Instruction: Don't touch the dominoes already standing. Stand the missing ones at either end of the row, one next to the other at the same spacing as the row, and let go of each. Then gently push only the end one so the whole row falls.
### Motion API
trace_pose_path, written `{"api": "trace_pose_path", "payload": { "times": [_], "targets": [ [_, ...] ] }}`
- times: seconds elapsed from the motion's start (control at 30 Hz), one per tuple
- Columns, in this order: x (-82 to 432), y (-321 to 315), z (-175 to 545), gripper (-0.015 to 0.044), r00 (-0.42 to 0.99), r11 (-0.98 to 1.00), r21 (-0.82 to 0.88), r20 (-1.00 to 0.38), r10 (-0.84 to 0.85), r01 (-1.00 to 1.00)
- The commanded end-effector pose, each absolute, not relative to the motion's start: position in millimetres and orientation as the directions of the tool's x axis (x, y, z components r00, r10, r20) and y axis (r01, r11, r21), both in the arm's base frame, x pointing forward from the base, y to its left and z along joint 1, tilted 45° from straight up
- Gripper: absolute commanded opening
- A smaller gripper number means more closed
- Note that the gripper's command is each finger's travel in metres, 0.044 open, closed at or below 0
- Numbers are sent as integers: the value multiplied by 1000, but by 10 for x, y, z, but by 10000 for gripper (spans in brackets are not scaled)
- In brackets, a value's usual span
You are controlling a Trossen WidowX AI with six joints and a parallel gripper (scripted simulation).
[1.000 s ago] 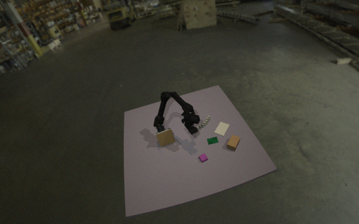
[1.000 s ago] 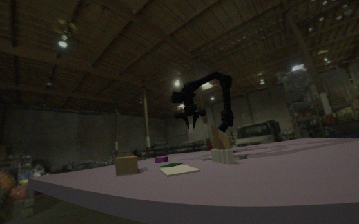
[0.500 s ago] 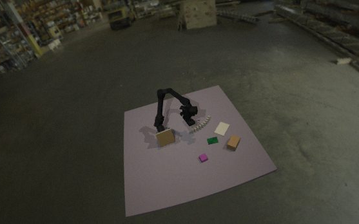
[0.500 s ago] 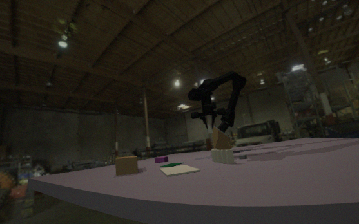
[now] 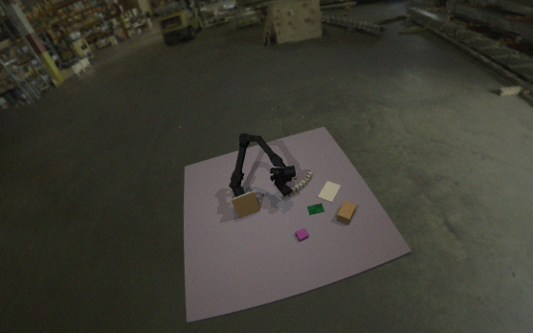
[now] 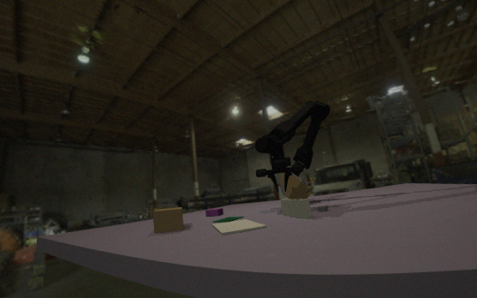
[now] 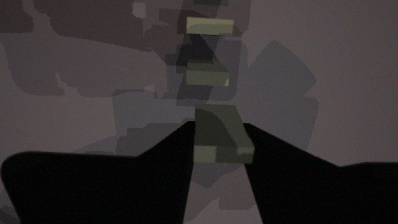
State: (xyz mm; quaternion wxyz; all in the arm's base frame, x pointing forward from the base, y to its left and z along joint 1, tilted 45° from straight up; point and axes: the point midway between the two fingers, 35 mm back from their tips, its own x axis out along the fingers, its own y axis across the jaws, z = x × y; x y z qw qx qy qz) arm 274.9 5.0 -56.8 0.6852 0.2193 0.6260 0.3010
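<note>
My gripper is shut on a pale domino, held by its sides and pointing down. The standing row of pale dominoes curves away from the gripper. In the wrist view the row's nearest dominoes, one and another, stand ahead of the held one, roughly in line with it, with a gap between. The held domino is above the table at the row's end nearer the magenta block; its exact height is hard to tell.
A tan panel stands by the arm's base. A cream slab, a green flat piece, an orange-brown box and a magenta block lie around. A small grey piece lies beyond the row.
</note>
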Motion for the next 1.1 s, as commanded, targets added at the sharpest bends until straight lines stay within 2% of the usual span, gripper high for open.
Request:
{"api": "trace_pose_path", "payload": {
  "times": [0.0, 0.57, 0.97, 1.0, 1.07],
  "targets": [
    [2691, 238, -723, 107, 26, 714, 689, -717, 697, -127],
    [2652, 385, -837, 107, 24, 709, 694, -712, 701, -127],
    [2652, 385, -837, 422, 24, 709, 694, -712, 701, -127],
    [2652, 385, -837, 440, 24, 709, 694, -712, 701, -127],
    [2652, 385, -837, 440, 24, 709, 694, -712, 701, -127]
  ]
}}
